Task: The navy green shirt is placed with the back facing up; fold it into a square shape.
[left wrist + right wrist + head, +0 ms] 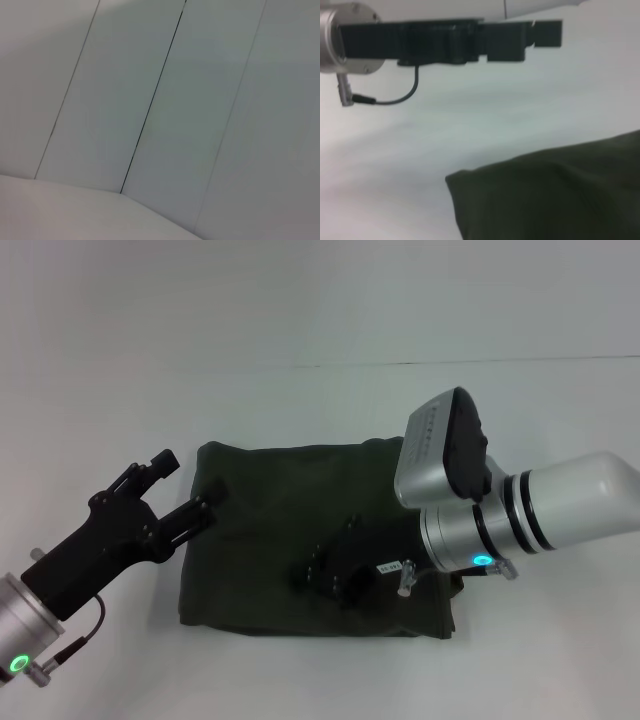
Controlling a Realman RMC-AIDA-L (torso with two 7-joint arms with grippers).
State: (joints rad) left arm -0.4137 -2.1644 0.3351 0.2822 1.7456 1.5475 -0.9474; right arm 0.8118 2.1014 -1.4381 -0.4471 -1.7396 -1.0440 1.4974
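The navy green shirt (pixel 300 510) lies on the white table folded into a rough rectangle, plain side up, with no lettering showing. One of its corners shows in the right wrist view (pixel 555 195). My left gripper (pixel 187 483) hovers at the shirt's left edge, raised off the table, open and empty. The right wrist view shows it from the side (pixel 545 32), above and away from the cloth. My right gripper (pixel 325 560) hangs low over the middle of the shirt, black against the dark fabric.
A white table (pixel 320 670) surrounds the shirt on all sides. A white panelled wall (pixel 165 100) stands behind it, and the table's far edge (pixel 450 364) meets the wall.
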